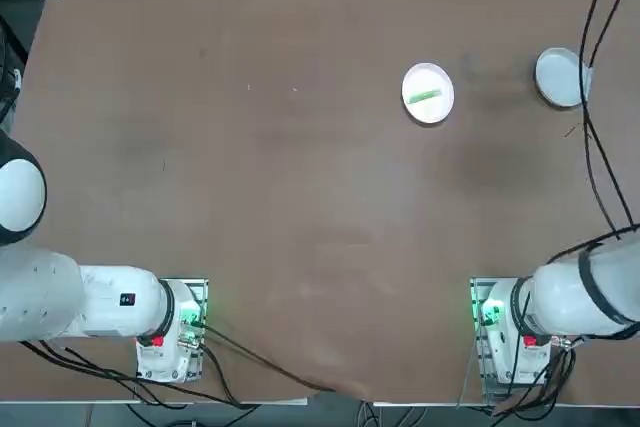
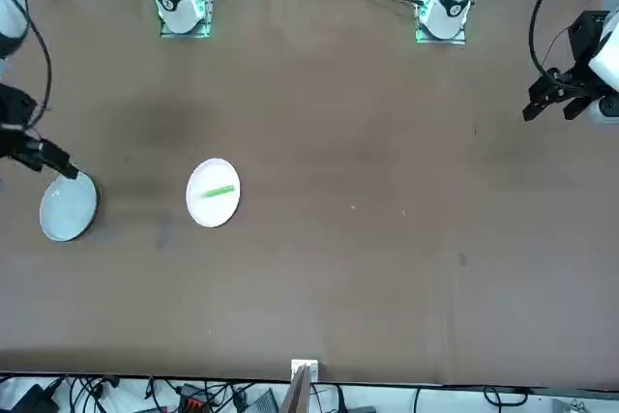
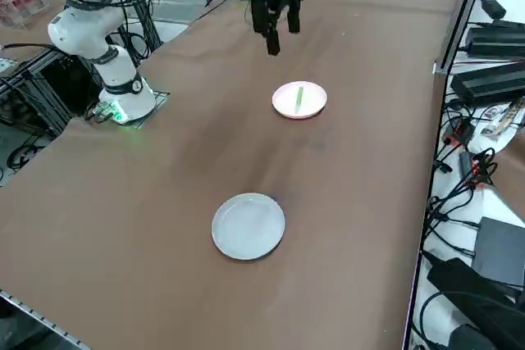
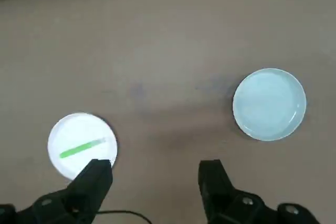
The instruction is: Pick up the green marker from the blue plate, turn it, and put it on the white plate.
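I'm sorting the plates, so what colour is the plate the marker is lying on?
Bright white: the green marker lies on the white plate, clearest in the right wrist view.

text: none legible | labels: none (plates and marker unmarked)

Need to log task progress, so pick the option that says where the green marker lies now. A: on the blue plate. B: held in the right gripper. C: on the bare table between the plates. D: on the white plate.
D: the green marker lies on the white plate, the blue plate holds nothing, and the right gripper hangs open and empty above the table.
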Robot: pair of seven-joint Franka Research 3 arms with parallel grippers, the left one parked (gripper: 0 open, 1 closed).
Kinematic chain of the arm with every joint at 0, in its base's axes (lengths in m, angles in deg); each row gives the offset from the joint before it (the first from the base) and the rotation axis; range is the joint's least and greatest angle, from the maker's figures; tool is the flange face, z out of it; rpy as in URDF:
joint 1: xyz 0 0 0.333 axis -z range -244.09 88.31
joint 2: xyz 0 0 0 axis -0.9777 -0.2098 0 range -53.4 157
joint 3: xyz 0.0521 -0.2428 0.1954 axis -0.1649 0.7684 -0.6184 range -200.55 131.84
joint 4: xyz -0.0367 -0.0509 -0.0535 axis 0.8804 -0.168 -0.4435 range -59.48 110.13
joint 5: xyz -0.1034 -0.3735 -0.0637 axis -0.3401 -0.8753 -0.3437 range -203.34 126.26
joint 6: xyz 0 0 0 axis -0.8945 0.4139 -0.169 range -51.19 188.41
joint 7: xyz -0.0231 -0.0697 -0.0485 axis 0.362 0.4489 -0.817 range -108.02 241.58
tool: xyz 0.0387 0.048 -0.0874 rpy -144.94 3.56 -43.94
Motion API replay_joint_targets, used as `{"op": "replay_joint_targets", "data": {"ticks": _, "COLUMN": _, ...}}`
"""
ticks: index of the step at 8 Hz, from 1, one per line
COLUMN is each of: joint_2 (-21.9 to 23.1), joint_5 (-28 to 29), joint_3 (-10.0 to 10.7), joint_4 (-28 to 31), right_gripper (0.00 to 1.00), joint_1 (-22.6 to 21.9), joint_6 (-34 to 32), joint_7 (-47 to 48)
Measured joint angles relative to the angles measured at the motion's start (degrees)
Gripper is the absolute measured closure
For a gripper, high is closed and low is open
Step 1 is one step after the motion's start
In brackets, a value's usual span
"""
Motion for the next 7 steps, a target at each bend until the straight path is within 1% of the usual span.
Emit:
{"op": "replay_joint_targets", "data": {"ticks": 2, "joint_2": 3.93, "joint_5": 0.0, "joint_3": -0.48, "joint_4": 0.63, "right_gripper": 0.0, "joint_1": -0.01, "joint_6": -4.42, "joint_7": -0.26}}
{"op": "replay_joint_targets", "data": {"ticks": 5, "joint_2": 10.23, "joint_5": -0.01, "joint_3": -1.13, "joint_4": 5.91, "right_gripper": 0.0, "joint_1": -0.07, "joint_6": -5.29, "joint_7": -1.11}}
{"op": "replay_joint_targets", "data": {"ticks": 7, "joint_2": 12.49, "joint_5": -0.02, "joint_3": -1.15, "joint_4": 7.83, "right_gripper": 0.0, "joint_1": -0.11, "joint_6": -6.97, "joint_7": -3.81}}
